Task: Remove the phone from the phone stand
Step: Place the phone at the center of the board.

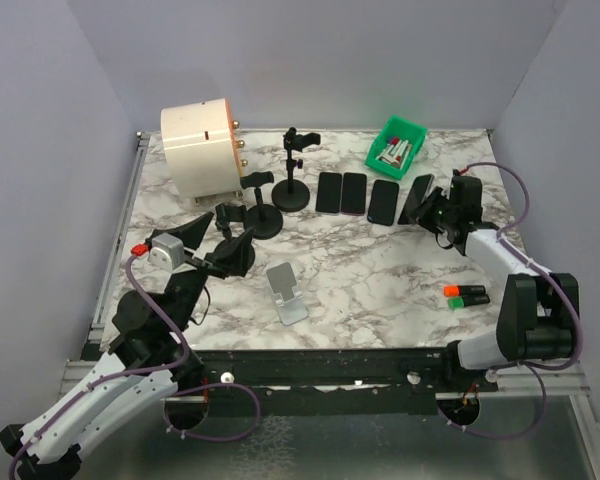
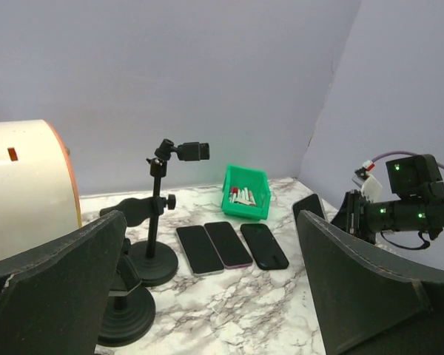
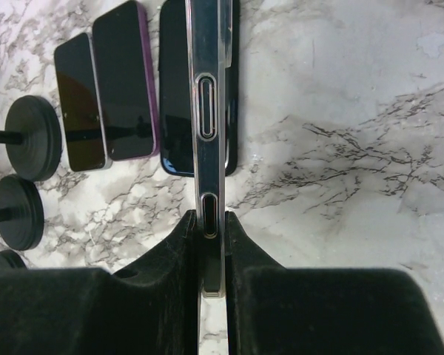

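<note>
Top external: marble table, lilac walls; right jaws pinch phone, left jaws gape wide.

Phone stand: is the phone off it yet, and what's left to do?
Done: the silver phone stand is empty. In hand: the right gripper is shut on a phone, held edge-on beside three phones lying flat. Remaining: probably set it down and release. The left gripper is open, holding nothing.

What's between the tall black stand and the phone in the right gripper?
Three phones lying flat in a row, plain in the top view. The right gripper pinches the held phone edge-on.
</note>
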{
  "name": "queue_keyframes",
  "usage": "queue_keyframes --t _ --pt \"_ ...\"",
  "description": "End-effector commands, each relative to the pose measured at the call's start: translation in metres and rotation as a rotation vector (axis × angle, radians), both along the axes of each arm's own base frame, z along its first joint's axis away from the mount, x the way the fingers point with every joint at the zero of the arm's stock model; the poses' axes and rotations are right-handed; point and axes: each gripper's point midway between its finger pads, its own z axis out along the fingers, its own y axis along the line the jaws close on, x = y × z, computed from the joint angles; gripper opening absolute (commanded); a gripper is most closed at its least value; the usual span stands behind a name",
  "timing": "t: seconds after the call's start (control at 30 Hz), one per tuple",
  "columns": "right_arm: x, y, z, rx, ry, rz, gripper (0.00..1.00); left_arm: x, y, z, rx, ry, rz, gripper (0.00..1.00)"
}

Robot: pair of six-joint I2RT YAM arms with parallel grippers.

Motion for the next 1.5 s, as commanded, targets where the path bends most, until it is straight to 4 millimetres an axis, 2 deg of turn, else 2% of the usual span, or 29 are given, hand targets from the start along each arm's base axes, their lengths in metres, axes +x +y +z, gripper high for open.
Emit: queue_keyframes --t 0.0,0.23,0.6,0.9,1.1,1.17,1.47 --pt "0.020 -0.001 0.014 0.058 -0.096 0.086 0.00 0.000 -0.008 -0.003 0.035 0.025 -0.035 0.99" --pt "0.028 0.000 -0.008 0.157 -0.034 0.119 0.00 0.003 -0.017 -0.010 0.034 0.070 -0.063 0.99" --pt "0.039 -0.013 -0.034 0.240 0.051 0.096 0.00 0.005 -0.014 -0.010 0.017 0.067 -0.058 0.99" --pt "0.045 0.000 -0.051 0.330 0.131 0.180 0.00 0.006 -0.014 -0.011 0.014 0.071 -0.062 0.99" --pt "0.045 -0.001 -0.067 0.328 0.183 0.179 0.00 0.007 -0.014 -0.012 0.019 0.074 -0.061 0.99" --pt "0.038 0.000 -0.075 0.345 0.230 0.174 0.00 0.008 -0.015 -0.013 0.021 0.077 -0.060 0.99" --pt "0.020 0.000 -0.085 0.359 0.292 0.136 0.00 0.007 -0.015 -0.012 0.019 0.074 -0.065 0.99"
